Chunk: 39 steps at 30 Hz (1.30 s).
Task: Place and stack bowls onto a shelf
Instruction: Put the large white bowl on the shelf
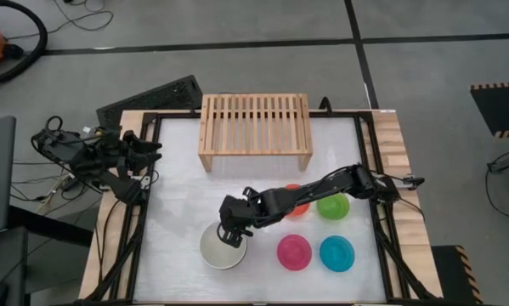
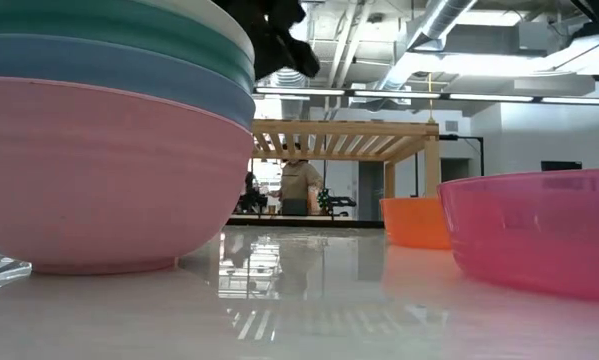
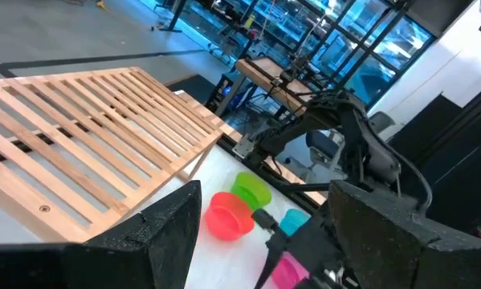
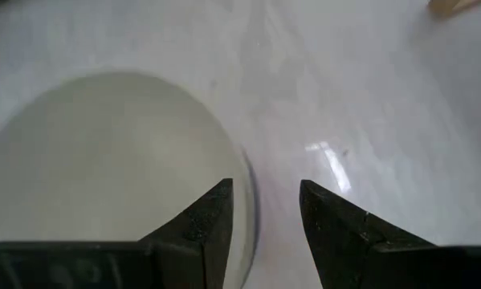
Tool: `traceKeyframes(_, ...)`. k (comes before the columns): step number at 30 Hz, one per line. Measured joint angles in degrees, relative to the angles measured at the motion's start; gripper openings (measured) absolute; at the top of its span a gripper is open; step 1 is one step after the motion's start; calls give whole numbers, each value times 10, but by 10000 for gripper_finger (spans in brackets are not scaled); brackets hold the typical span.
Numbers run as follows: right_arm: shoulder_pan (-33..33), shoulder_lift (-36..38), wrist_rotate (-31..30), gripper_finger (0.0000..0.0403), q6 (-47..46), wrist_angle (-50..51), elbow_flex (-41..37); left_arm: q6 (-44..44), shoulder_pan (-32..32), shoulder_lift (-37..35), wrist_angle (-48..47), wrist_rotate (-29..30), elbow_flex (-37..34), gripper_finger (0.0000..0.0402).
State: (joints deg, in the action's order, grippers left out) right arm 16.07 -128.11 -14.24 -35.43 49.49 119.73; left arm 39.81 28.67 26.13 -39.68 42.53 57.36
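While the right gripper (image 1: 231, 236) hangs over the rim of the cream bowl (image 1: 222, 247), its fingers (image 4: 212, 221) straddle that rim w/ a narrow gap, one inside and one outside; they look lined up for a pinch on the edge, and I can't tell if they touch it yet. In the low view the cream bowl is the top of a nested stack: teal bowl (image 2: 129, 25), then slate-blue bowl (image 2: 119, 72), then pink bowl (image 2: 99, 175) at the bottom, sitting on the white table (image 1: 178, 187). Nesting probably lets one rim grab take the top bowl alone, or so I judge.

Small bowls sit upright and apart from the stack, nothing in them: magenta bowl (image 1: 294, 252) and cyan bowl (image 1: 336, 253) near the front, green bowl (image 1: 332, 205) and orange bowl (image 1: 298, 204) behind, the orange partly under the right arm.

Wood shelf (image 1: 255, 127) stands at the table's back, slat top bare, no bowl on it yet.

Left gripper (image 3: 260, 221) is parked at the table's left edge, jaws wide, holding nothing.
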Motion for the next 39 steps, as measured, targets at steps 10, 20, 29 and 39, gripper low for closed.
traceKeyframes(10, 5, -16, 4, 161, -1, -2, 1, 1, 0, 0, 0, 0, 0, 256)
traceKeyframes(20, 11, -16, 12, 40, 1, 1, 0, 4, 0, 0, -18, 1, 0, 256)
traceKeyframes(29, 4, -12, 46, 28, -30, 31, 38, 4, 0, 0, -20, 1, 0, 256)
traceKeyframes(39, -25, -4, 46, 28, -29, 102, 152, 5, 0, 0, -20, 1, 0, 256)
